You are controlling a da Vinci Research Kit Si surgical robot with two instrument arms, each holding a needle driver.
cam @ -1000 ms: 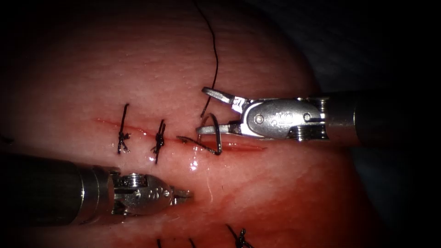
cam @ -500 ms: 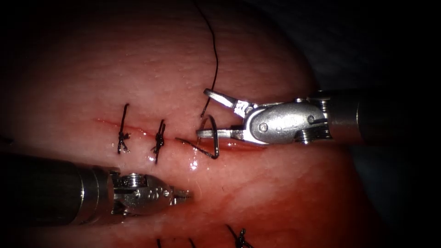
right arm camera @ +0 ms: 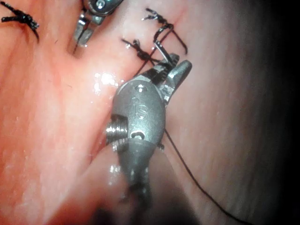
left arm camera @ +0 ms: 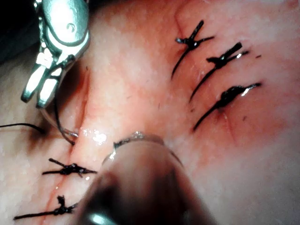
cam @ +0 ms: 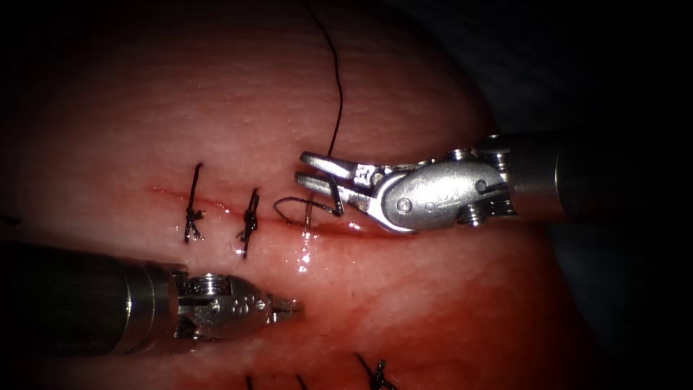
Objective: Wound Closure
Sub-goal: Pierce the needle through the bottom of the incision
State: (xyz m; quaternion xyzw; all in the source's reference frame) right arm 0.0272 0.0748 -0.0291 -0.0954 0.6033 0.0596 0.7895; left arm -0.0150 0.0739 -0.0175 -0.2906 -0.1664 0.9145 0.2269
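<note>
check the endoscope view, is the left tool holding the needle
No, the left tool sits below the cut with nothing in its shut jaws, while the right tool has its jaws open at the needle near its swaged end.

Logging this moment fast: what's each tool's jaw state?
Left tool: shut, holding nothing.
Right tool: open at the needle, near its tail end.

A surgical practice bench: stitched tissue [cam: 404,303] lit against dark surroundings.

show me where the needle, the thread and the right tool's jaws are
needle [cam: 289,202]: endoscope view, on its exposed curve above the cut.
thread [cam: 338,87]: endoscope view, on the strand running up over the tissue.
right tool [cam: 317,171]: endoscope view, between its jaw tips, open at the needle.
</note>
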